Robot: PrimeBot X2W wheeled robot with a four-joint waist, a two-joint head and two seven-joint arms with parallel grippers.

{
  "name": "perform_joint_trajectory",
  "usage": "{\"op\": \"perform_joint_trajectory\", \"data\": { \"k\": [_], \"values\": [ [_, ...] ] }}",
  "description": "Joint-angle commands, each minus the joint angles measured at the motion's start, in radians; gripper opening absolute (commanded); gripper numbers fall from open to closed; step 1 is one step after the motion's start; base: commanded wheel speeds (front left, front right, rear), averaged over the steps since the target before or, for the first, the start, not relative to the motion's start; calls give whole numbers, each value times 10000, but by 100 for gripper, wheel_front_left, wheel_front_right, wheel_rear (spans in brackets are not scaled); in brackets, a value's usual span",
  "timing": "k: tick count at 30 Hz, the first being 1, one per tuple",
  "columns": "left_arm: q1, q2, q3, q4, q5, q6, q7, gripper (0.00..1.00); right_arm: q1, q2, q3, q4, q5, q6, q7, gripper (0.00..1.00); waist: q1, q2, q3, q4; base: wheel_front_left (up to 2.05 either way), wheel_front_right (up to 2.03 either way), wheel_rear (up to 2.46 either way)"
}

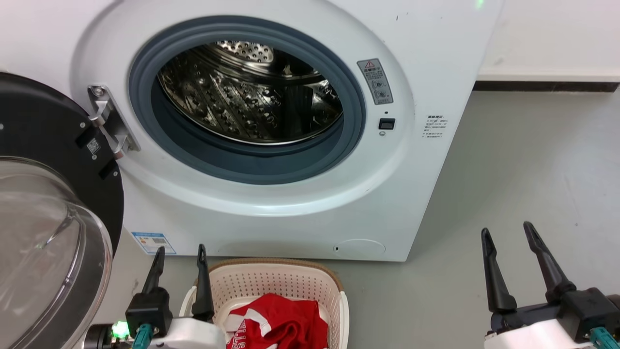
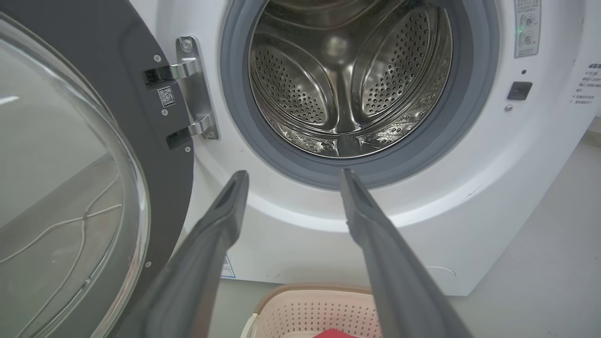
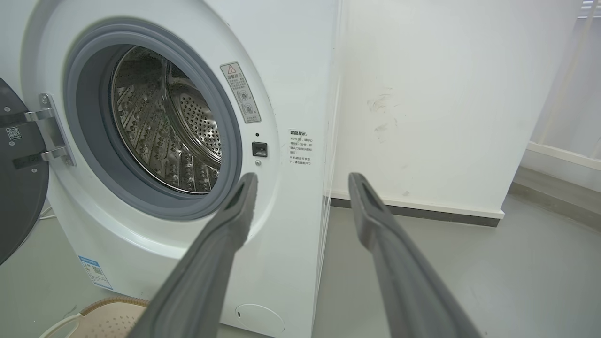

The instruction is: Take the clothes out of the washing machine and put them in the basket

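The white washing machine (image 1: 271,203) stands in front of me with its door (image 1: 53,228) swung open to the left. Its steel drum (image 1: 252,92) looks bare inside, as it does in the left wrist view (image 2: 347,80). Red clothes (image 1: 281,322) with white stripes lie in the cream basket (image 1: 276,281) on the floor below the porthole. My left gripper (image 1: 180,254) hovers open just left of the basket, nothing between its fingers. My right gripper (image 1: 508,232) is open at the lower right, over the floor. A sliver of red clothes (image 2: 335,334) and the basket rim (image 2: 310,293) show in the left wrist view.
Grey floor (image 1: 523,184) stretches to the right of the machine. A white wall (image 3: 422,94) with a dark skirting strip (image 3: 418,211) runs behind it. The open glass door juts out toward my left arm.
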State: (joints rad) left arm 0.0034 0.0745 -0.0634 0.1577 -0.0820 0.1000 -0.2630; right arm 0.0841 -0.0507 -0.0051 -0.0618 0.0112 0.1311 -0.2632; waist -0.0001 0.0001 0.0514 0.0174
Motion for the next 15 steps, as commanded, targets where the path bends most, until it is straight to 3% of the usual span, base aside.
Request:
{"op": "perform_joint_trajectory", "data": {
  "k": [1,15],
  "values": [
    [287,-65,82,-137,98,-40,-25,100,218,11,20,32,73,-7,-21,100,1,-1,-223,-37,0,0,0],
    [915,-169,217,-441,405,-155,-24,100,517,11,75,123,260,-7,-21,100,1,-1,-573,-122,0,0,0]
  ]
}}
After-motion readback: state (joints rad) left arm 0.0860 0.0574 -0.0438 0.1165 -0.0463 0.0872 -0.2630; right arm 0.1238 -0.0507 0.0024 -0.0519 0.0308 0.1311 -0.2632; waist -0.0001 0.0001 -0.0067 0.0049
